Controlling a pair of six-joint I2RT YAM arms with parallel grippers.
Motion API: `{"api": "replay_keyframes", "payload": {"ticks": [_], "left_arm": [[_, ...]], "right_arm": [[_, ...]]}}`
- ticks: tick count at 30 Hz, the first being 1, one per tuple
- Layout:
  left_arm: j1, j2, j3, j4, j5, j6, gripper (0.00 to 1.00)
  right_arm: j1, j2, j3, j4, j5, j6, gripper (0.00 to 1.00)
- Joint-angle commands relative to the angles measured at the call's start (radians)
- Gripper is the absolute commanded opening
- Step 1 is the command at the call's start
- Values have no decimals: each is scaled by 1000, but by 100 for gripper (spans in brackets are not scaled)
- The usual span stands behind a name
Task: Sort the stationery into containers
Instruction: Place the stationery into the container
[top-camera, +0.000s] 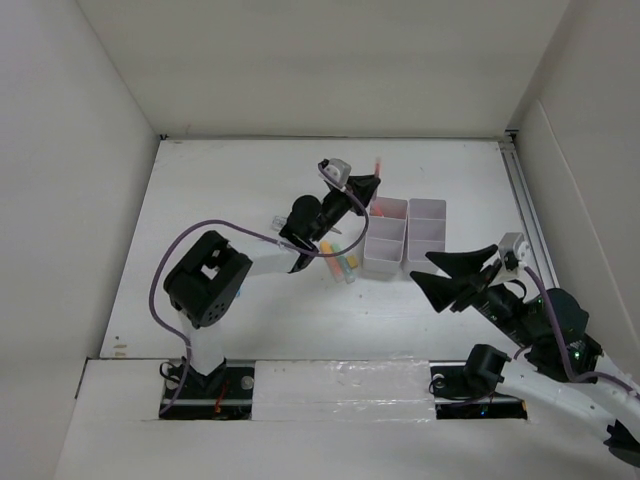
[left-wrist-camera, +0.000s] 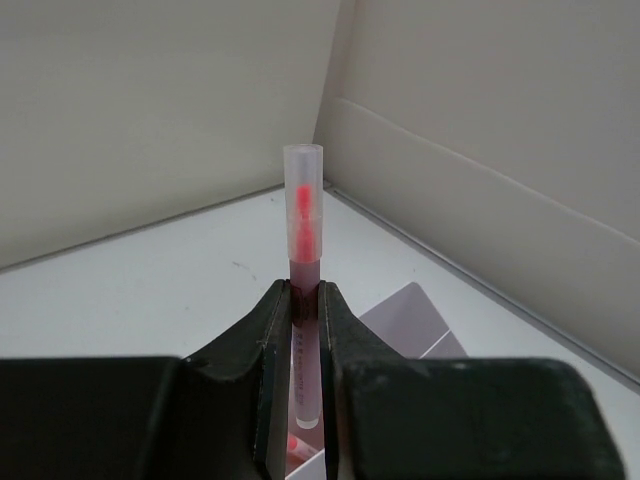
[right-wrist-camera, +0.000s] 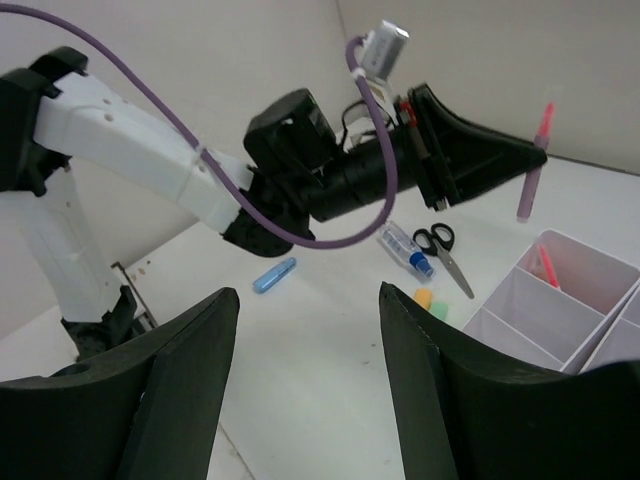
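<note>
The left gripper (top-camera: 366, 190) hangs over the far left corner of the white organiser (top-camera: 406, 240). Its jaws are clamped on a thin red pen (left-wrist-camera: 304, 240) that stands roughly upright. The pen's lower end is above the organiser's far left compartment, but whether it has entered that compartment is hard to judge. Another red pen (right-wrist-camera: 546, 264) leans inside the same compartment. The right gripper (top-camera: 421, 268) hovers just off the organiser's near edge, its jaws spread wide and holding nothing. On the surface (top-camera: 230, 190) left of the organiser, highlighters (top-camera: 345, 264) lie just beside it. Farther left are black-handled scissors (right-wrist-camera: 446, 256) and a white blue-capped tube (right-wrist-camera: 406, 246), and beyond them a light blue marker (right-wrist-camera: 274, 274).
</note>
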Motion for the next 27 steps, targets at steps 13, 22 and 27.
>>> {"api": "replay_keyframes", "payload": {"ticks": [13,22,27], "left_arm": [[-4,206,170,372,80,-78,0],[-4,234,203,363,101,-78,0],[-13,265,203,375,110,-78,0]], "right_arm": [[-3,3,52,-20,23,25,64],[-3,3,43,-20,14,25,64],[-3,-6,43,-29,14,25,64]]}}
